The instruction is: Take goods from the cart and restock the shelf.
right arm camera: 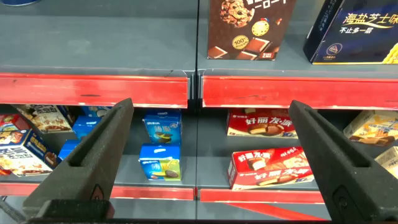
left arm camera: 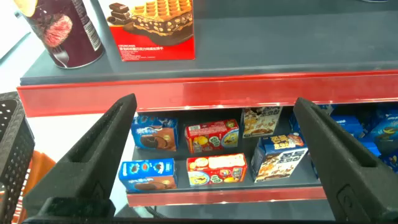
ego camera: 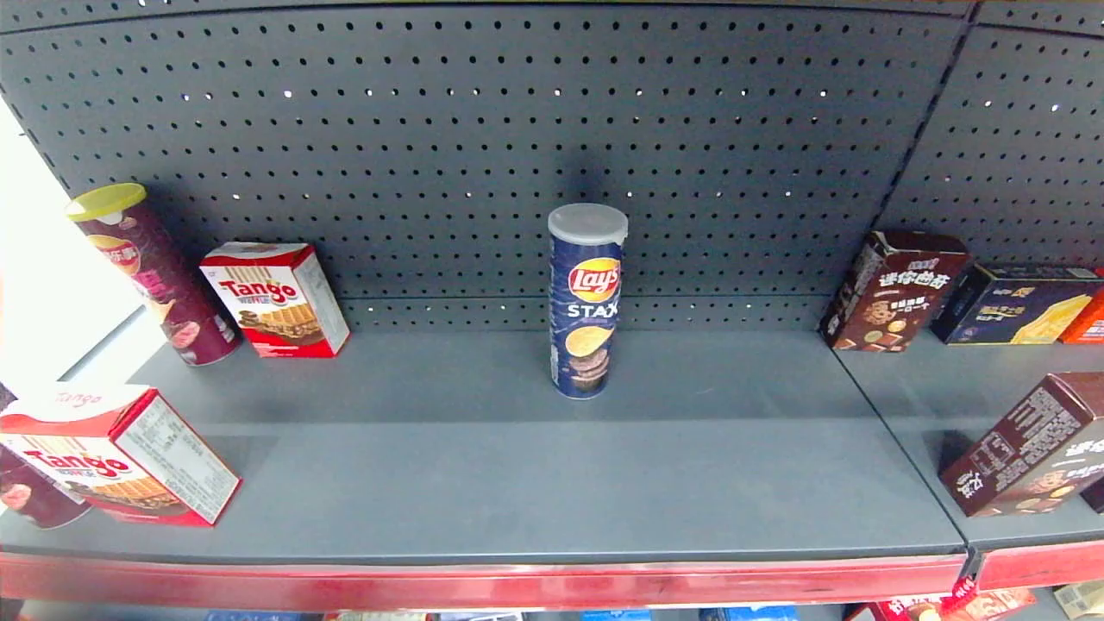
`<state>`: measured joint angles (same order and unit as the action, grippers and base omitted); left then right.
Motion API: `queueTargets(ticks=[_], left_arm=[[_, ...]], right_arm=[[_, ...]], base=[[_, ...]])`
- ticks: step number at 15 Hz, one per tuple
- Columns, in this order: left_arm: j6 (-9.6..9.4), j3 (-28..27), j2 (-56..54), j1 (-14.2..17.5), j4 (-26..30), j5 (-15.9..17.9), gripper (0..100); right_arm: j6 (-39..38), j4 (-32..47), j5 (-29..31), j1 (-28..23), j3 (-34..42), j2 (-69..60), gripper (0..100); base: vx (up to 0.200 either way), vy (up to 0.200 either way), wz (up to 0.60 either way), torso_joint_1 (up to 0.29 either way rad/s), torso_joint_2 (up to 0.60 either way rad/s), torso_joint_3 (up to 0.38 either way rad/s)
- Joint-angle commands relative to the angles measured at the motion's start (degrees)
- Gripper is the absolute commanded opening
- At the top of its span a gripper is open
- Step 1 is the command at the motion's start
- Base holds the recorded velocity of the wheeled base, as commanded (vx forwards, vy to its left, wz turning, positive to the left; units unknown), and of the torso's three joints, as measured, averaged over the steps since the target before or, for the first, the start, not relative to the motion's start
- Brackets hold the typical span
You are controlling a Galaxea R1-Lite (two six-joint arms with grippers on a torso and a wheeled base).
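With a blue chip can (ego camera: 587, 302) standing upright on the shelf (ego camera: 483, 483), bare board either side of it, I judge restocking barely begun: my left gripper (left arm camera: 214, 106) and right gripper (right arm camera: 211, 104) both gape empty, below and in front of the can.

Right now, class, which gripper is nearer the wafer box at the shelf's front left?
Left. The left gripper hangs low, just in front of the wafer box. The right gripper faces the brown cookie box, well off to the wafer box's right.
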<state>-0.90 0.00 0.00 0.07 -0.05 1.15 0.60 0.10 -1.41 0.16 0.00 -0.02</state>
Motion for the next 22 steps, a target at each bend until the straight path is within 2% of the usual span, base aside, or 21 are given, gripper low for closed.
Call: queueTargets(ticks=[1, 3, 17, 22], left_arm=[[-0.06, 0.0, 0.0, 0.01, 0.05, 0.0, 100], [0.02, 0.0, 0.0, 0.01, 0.05, 0.0, 100], [-0.06, 0.0, 0.0, 0.01, 0.05, 0.0, 100], [-0.42, -0.09, 0.0, 0.01, 0.05, 0.26, 100]], right_arm=[[0.02, -0.01, 0.01, 0.02, 0.0, 0.02, 100], [-0.07, -0.1, 0.01, 0.02, 0.0, 0.02, 100], [-0.07, -0.1, 0.1, -0.07, 0.0, 0.02, 100], [-0.25, -0.1, 0.1, -0.07, 0.0, 0.02, 100]], base=[[0.0, 0.0, 0.0, 0.0, 0.0, 0.0], [0.0, 0.0, 0.0, 0.0, 0.0, 0.0], [0.0, 0.0, 0.6, 0.003, 0.0, 0.003], [0.0, 0.0, 0.0, 0.0, 0.0, 0.0]])
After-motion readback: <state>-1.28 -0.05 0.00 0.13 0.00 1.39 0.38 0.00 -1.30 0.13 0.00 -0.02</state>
